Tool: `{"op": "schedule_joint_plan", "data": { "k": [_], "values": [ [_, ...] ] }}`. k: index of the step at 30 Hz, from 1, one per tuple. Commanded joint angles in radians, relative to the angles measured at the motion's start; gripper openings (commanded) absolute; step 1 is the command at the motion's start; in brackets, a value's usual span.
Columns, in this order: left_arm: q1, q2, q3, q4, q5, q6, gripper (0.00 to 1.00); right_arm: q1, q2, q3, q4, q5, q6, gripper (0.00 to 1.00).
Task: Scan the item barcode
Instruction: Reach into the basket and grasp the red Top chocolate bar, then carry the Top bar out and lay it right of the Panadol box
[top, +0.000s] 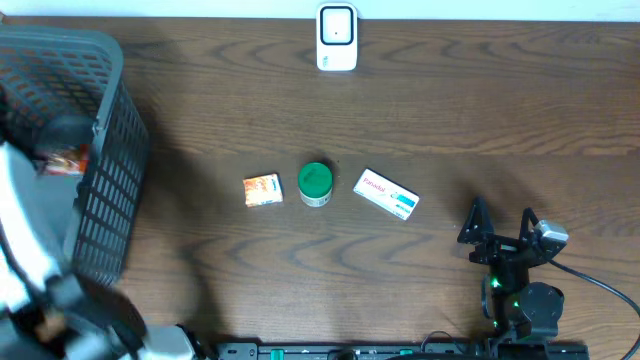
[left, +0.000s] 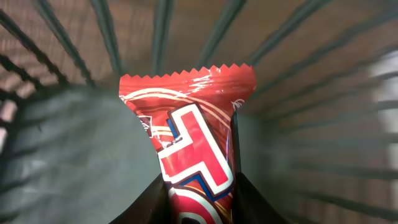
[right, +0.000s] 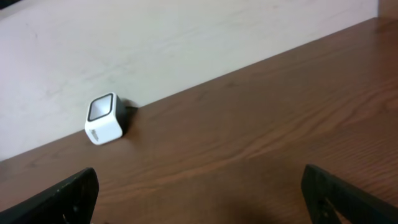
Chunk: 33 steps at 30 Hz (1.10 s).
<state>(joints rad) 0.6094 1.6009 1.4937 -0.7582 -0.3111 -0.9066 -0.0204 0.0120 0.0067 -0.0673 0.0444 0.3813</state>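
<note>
Left wrist: left tool (left: 199, 208) clamps red packet (left: 193, 118) inside basket (top: 100, 190); right tool (right: 208, 196) wide.

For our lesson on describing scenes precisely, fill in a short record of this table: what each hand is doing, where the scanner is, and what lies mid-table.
left hand: shut on red snack packet, inside grey basket
right hand: open, empty, over the table
scanner: white, at the far edge of the table
mid-table row: orange box, green-lidded jar, white-and-blue box
</note>
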Motion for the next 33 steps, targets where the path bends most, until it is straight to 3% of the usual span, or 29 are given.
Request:
{"op": "schedule_joint_plan", "data": {
  "k": [1,2,5,8,11,18,23,29,33],
  "values": [
    [0.000,-0.246,0.010,-0.012,0.030,0.047,0.29,-0.006,-0.005,-0.001,-0.004,0.003,-0.012,0.99],
    [0.000,-0.290,0.010,-0.015,0.069,0.047,0.29,-0.006,-0.005,-0.001,-0.004,0.003,-0.012,0.99],
    [-0.013,-0.513,0.010,-0.046,0.394,0.057,0.29,-0.006,-0.005,-0.001,-0.004,0.003,-0.012,0.99],
    [-0.065,-0.606,0.010,-0.101,0.584,0.066,0.29,-0.006,-0.005,-0.001,-0.004,0.003,-0.012,0.99],
    [-0.154,-0.653,0.010,-0.179,0.681,0.104,0.29,-0.006,-0.005,-0.001,-0.004,0.003,-0.012,0.99],
    [-0.444,-0.634,-0.005,-0.327,0.689,0.281,0.29,-0.006,-0.005,-0.001,-0.004,0.003,-0.012,0.99],
    [-0.717,-0.531,-0.047,-0.317,0.689,0.442,0.29,-0.006,-0.005,-0.001,-0.004,0.003,-0.012,0.99],
    [-0.972,-0.328,-0.064,-0.298,0.691,0.521,0.29,-0.006,-0.005,-0.001,-0.003,0.003,-0.012,0.99],
    [-1.104,-0.164,-0.064,-0.248,0.795,0.521,0.29,-0.006,-0.005,-0.001,-0.004,0.003,-0.012,0.99]
  ]
}}
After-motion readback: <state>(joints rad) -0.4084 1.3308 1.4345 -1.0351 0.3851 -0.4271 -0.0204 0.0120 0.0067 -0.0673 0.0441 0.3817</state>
